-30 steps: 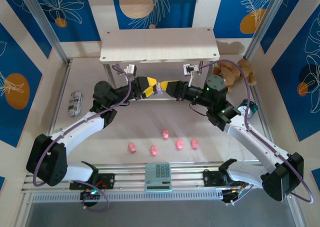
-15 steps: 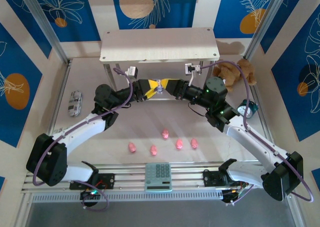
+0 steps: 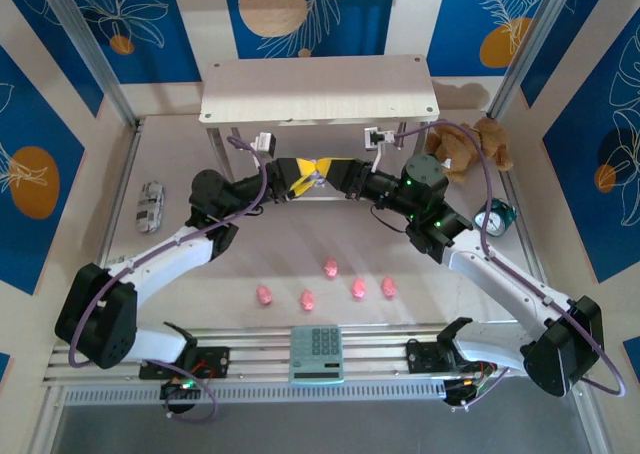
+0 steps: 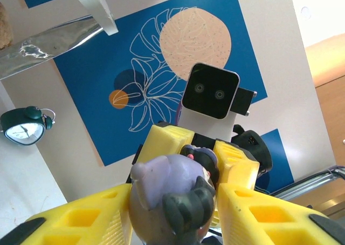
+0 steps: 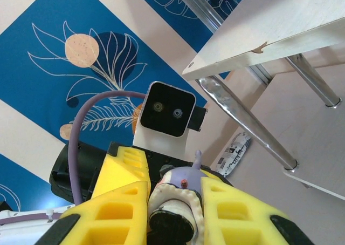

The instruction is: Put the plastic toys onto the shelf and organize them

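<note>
A dark purple figurine with a white face (image 3: 318, 173) hangs in mid-air in front of the shelf (image 3: 320, 89), held from one side. My left gripper (image 3: 308, 175) is closing on its head end (image 4: 161, 185), and my right gripper (image 3: 329, 171) is shut on its other end (image 5: 180, 188). The two pairs of yellow fingers meet tip to tip. In the left wrist view the right gripper (image 4: 202, 148) shows behind the toy. Several pink pig toys (image 3: 330, 267) lie on the table near the front. The shelf's top board (image 5: 280, 29) is bare.
A silver toy car (image 3: 150, 206) lies at the left wall. A brown plush bear (image 3: 465, 146) sits right of the shelf, with a small green clock (image 3: 497, 217) near it. A calculator (image 3: 317, 352) rests on the front rail. Metal shelf legs (image 5: 242, 121) stand close by.
My left gripper has barely moved and is closing its jaws on the figurine. The right gripper has shifted slightly left, still holding it.
</note>
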Robot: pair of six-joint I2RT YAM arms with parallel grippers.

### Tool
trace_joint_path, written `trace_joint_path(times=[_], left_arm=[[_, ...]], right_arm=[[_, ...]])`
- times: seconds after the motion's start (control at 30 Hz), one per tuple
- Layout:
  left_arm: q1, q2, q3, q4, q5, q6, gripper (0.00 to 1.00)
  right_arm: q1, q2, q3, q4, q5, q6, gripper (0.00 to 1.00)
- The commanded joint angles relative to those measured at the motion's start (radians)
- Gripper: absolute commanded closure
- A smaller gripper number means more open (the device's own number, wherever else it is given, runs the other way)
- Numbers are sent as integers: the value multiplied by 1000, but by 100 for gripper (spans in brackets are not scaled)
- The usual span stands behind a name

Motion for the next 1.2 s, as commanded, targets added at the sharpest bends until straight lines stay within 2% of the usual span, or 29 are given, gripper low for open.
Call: trace_joint_path(times=[0.0,0.13,0.2,0.23,0.33,0.4,0.47,0.53,0.6,0.67,0.8,0.9,1.0,1.07,1.17], left_arm=[[-13,-13,-2,26,-1,25,61],[-12,-51,6,-78,6,103,82],[-12,-68,10,-130,5,142,85],[-12,-74,14,-160,7,164,84],[-8,-102,59,-340,34,292,85],[8,-124,120,-533,58,440,85],[22,-134,197,-766,83,612,84],[35,-127,307,-1066,71,838,84],[41,-97,445,-1380,20,1096,84],[41,-46,560,-1605,-46,1287,83],[41,86,747,-1930,-183,1575,82],[33,181,832,-2070,-331,1725,83],[28,255,865,-2137,-515,1807,83],[28,282,854,-2127,-601,1832,84],[28,305,828,-2073,-674,1858,83]], right_arm=[[7,1,6,30,19,6,97],[8,-2,5,27,24,9,97],[8,-1,9,20,25,5,96],[7,0,12,12,25,4,93],[10,-13,33,-54,39,-27,68],[7,-46,53,-138,73,-77,55],[4,-92,67,-217,111,-133,51],[-2,-146,84,-310,162,-186,50],[-14,-202,99,-401,212,-233,48],[-31,-245,114,-470,243,-265,47],[-65,-307,150,-580,269,-314,47],[-86,-327,179,-634,273,-342,47],[-104,-335,200,-668,273,-362,47],[-114,-337,204,-678,271,-368,47],[-130,-337,200,-676,264,-367,46]])
